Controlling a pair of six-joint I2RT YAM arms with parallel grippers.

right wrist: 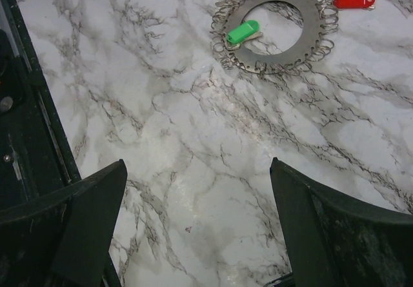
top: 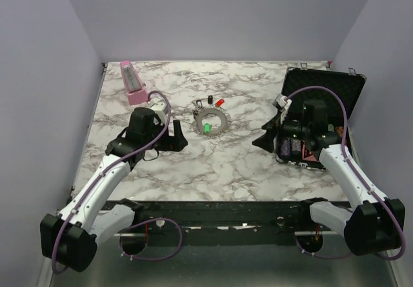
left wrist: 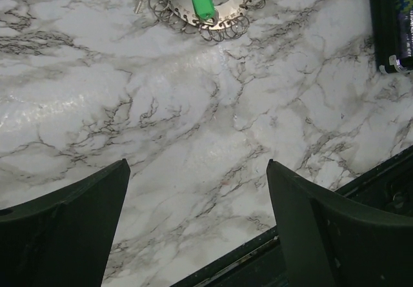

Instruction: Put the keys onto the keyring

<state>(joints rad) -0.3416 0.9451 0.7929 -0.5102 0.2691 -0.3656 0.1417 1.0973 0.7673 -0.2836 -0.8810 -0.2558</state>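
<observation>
Upper right of right wrist view: green key across keyring rim, long axis rising rightward.
Claws: left claw, right claw both released.

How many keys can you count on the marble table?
3 clear: green key lying across the keyring, red key just beyond the ring, black key beside the red. A fourth dark one may lie nearby.
</observation>
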